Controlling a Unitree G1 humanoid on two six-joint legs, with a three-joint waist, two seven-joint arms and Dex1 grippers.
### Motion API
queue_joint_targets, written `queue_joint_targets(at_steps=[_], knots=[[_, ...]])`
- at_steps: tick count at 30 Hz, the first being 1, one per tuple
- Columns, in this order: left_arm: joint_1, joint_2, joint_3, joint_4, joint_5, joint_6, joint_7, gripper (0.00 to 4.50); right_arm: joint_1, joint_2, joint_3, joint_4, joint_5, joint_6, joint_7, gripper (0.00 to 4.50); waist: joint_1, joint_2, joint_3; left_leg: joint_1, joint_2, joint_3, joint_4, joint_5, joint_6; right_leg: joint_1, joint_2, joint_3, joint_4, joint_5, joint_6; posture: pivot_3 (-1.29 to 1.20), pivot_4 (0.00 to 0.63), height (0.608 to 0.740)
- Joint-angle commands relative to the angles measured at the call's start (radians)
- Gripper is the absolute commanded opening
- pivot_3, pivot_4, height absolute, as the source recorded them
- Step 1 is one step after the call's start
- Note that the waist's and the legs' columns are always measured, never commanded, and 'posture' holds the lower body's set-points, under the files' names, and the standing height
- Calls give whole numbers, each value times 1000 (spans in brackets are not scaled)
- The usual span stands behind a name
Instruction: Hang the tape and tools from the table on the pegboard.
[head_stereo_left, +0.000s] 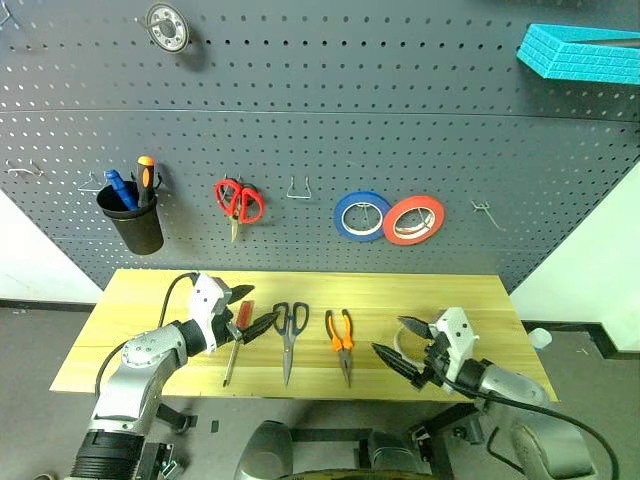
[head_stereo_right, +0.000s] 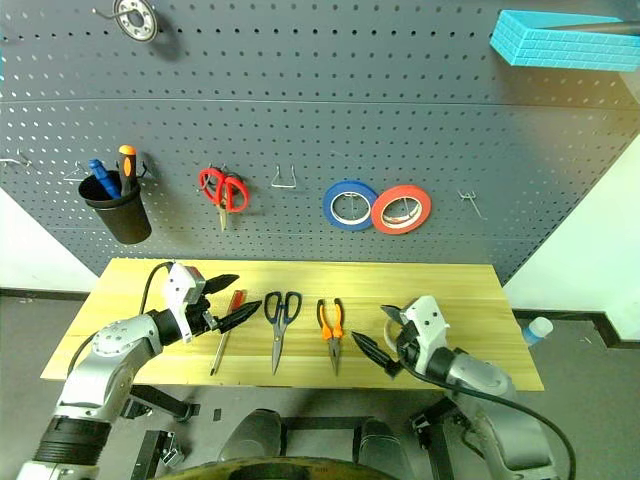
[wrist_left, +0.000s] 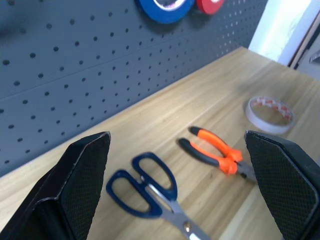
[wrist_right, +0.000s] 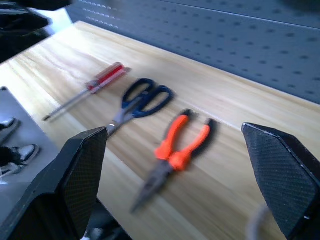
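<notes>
A: What takes up the most room?

B: The pegboard, dark grey and full of holes, rising behind the table. Everything else can be placed from the table.

A: What hangs above the table?

B: Over its left end, a black cup holding a blue-handled and an orange-handled tool. Further toward the middle, red-handled scissors, then a blue roll and a red-orange roll side by side, overlapping a little. A turquoise foam block sits high above the table's right end, and a round metal disc high above its left end.

A: And on the table itself?

B: The three tools lie in a row near its middle, none hung yet: the screwdriver leftmost, the dark-handled scissors next, the pliers to their right (all handles toward the pegboard). The tape lies flat toward the table's right end, beyond the pliers.

A: The grippers?

B: The left gripper hovers over the table's left part, just above the screwdriver, fingers spread wide and empty. The right gripper hangs over the table's right front part, beside the tape, fingers likewise spread, holding nothing.
</notes>
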Motion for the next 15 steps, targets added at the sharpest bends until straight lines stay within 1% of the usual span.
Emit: queue_joint_targets(at_steps=[1,4,8,11,15], knots=[[-15,24,53,5,-19,-25,-10,4482,-11,-9,-97,-17,87,-51,43,4500,0,0,0,0,0,0,0,0,0,0,0,0,0,0,0,379,0,677],[-11,23,56,3,-19,-28,-12,4482,-19,-7,-121,-31,114,-59,60,4500,0,0,0,0,0,0,0,0,0,0,0,0,0,0,0,384,0,677],[-5,14,51,-7,-17,-27,-7,4482,-32,-7,-96,-39,109,-33,42,4500,2,0,0,-1,0,0,0,0,0,0,0,0,0,2,-3,385,0,677],[-3,13,43,-13,-17,-11,-5,4482,-42,-6,-60,-21,65,-2,-5,4500,2,0,0,0,0,0,0,0,0,0,0,0,0,2,-3,386,0,677],[-24,24,-16,7,50,-6,4,4482,-100,11,19,29,-55,65,-136,4500,4,0,0,0,0,0,0,0,0,0,0,0,0,1,-3,379,0,677]])
